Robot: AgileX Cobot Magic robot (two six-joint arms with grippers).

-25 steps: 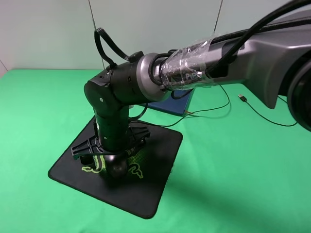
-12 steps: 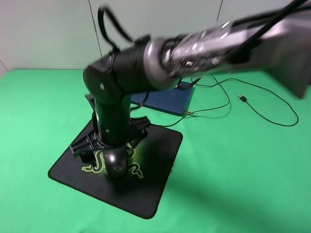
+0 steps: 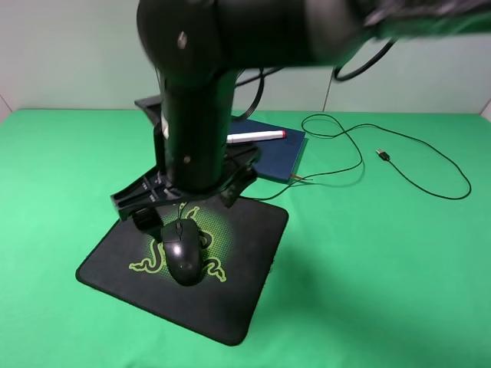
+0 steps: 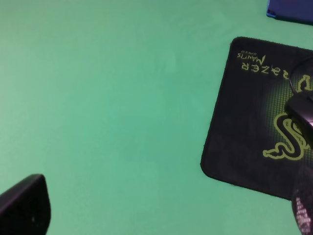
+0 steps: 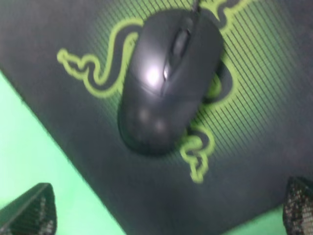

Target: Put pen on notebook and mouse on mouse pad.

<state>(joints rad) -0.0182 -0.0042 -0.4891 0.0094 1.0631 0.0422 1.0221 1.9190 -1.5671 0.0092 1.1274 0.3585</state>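
The glossy black mouse (image 3: 182, 257) (image 5: 168, 78) lies on the black mouse pad (image 3: 238, 295) (image 5: 73, 127), over its green snake logo. My right gripper (image 3: 187, 208) (image 5: 164, 210) hangs open just above the mouse, fingers spread wide and not touching it. The white pen (image 3: 255, 137) with red caps lies on the navy notebook (image 3: 280, 159) behind the pad. In the left wrist view the left gripper (image 4: 164, 215) is open over bare green cloth, with the mouse pad (image 4: 254, 107), the mouse (image 4: 304, 111) and a notebook corner (image 4: 291, 10) off to one side.
The mouse's thin black cable (image 3: 345, 142) loops over the green cloth to the right of the notebook and ends in a USB plug (image 3: 381, 154). The right arm's thick black wrist (image 3: 196, 115) hides part of the notebook.
My right gripper has let go of the mouse and risen above it, leaving it on the pad. As the arm lifted, the pen on the notebook came into view.
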